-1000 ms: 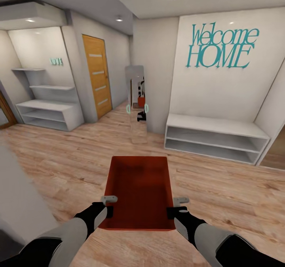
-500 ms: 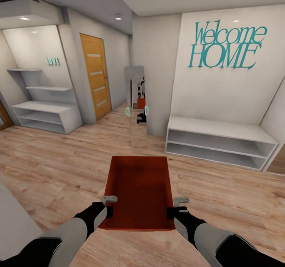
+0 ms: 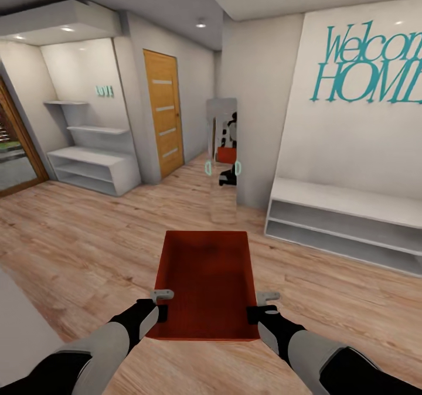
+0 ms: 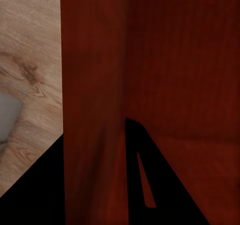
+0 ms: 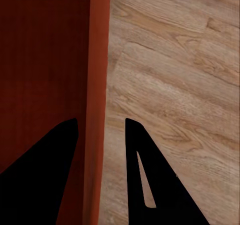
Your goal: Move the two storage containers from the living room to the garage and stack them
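The robot is carrying one bin (image 3: pixel 205 283) low in front of its trunk, long axis running toward 12 o'clock, away from the robot. The left gripper (image 3: pixel 159 305) is pinching the bin's left wall near the near corner, and the right gripper (image 3: pixel 262 306) is pinching the right wall opposite — each wrist view is showing one dark finger (image 4: pixel 150 185) inside the wall and the other outside it, so both are clamped on the thin rim. Neither arm is nearer; the hold is symmetrical.

The door (image 3: pixel 164 119) is standing at about 11 o'clock, well apart, past a bare stretch of wood floor (image 3: pixel 88 242). That offset is what the drive seems to turn on — the bin's long axis is pointing toward the mirror (image 3: pixel 223 160) at 12, not the door.

The bin is smooth red-orange plastic, open-topped, with slightly tapered walls. The floor is light matte plank with visible grain; the door is honey wood with frosted strips.
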{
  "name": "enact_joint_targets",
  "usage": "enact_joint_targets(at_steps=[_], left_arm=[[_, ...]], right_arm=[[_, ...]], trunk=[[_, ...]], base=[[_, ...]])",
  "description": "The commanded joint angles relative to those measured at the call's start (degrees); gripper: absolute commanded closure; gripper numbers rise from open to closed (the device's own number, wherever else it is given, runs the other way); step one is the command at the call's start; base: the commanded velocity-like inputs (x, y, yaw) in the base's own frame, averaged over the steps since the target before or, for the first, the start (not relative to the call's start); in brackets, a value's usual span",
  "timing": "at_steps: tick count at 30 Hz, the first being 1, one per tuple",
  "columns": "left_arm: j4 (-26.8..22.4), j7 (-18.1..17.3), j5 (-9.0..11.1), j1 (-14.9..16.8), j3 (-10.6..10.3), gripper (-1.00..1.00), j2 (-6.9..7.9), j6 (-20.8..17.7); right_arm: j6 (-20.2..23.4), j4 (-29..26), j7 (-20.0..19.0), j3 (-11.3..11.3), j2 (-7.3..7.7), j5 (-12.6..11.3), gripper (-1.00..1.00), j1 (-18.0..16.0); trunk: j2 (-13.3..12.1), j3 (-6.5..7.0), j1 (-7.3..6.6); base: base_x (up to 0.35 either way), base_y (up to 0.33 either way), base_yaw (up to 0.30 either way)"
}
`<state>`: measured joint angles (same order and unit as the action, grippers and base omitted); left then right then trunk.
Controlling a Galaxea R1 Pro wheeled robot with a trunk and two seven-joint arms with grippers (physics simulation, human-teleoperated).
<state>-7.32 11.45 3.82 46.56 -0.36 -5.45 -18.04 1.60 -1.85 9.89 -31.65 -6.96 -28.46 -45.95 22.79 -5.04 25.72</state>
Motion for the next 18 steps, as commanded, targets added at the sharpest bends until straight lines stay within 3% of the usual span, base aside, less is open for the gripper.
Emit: enact_joint_targets(at_steps=[1, 7, 18], left_arm=[[-0.3, 0.5, -1.5, 0.1, 0.4, 1.0, 0.65, -0.2], [-0.3, 0.5, -1.5, 0.1, 0.4, 1.0, 0.65, -0.2], [-0.3, 0.5, -1.5, 0.1, 0.4, 1.0, 0.65, -0.2]], right_arm=[[0.2, 0.3, 0.3, -0.8, 0.02, -1.0, 1.0, 0.0], [0.2, 0.3, 0.3, -0.8, 0.06, -1.0, 1.0, 0.0], [0.2, 0.3, 0.3, -0.8, 0.03, -1.1, 1.0, 0.0]], trunk=[[0.1, -0.12, 0.07], [0.1, -0.12, 0.07], [0.1, -0.12, 0.07]], base=[[0.322, 0.0, 0.268], [0.322, 0.0, 0.214], [0.322, 0.0, 0.014]])
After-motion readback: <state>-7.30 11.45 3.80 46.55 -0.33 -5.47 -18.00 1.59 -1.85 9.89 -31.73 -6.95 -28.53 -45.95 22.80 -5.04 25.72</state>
